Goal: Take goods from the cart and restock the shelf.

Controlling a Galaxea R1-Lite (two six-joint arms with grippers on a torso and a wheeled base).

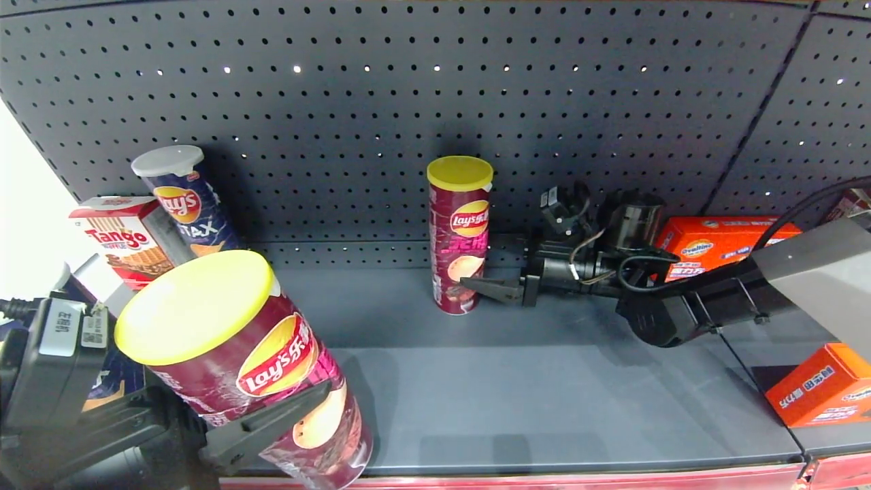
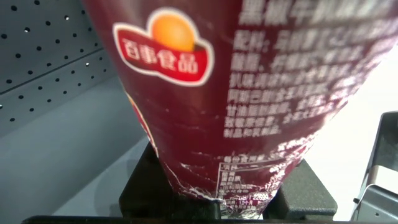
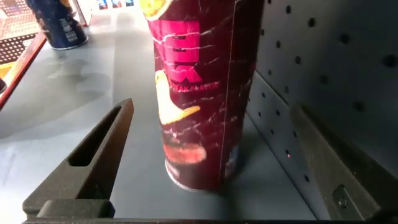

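"Where's the can it's meant to put up?"

"In the left gripper. Its fingers are clamped on the lower half of a maroon chip can with a yellow lid, and one dark finger crosses the front of it. The can looks tilted, lid tipped toward the left, over the front left corner of the shelf. I can't tell whether its bottom touches the board."

"And the other arm?"

"The right gripper lies low over the shelf, coming in from the right toward the back. Its fingers are spread wide and hold nothing. A second chip can, same maroon with the same yellow lid, stands upright near the pegboard, right at the fingertips. Seen from the wrist it sits at the mouth of the gap, one finger off to either side. Whether either tip touches it, I can't make out."

"What else is up there?"

"At the far left there's a dark blue can with a grey lid against the pegboard, and a wafer box just beside it, nearer the end. On the right an orange box sits behind the right arm. Another orange carton lies near the front of the next board over."
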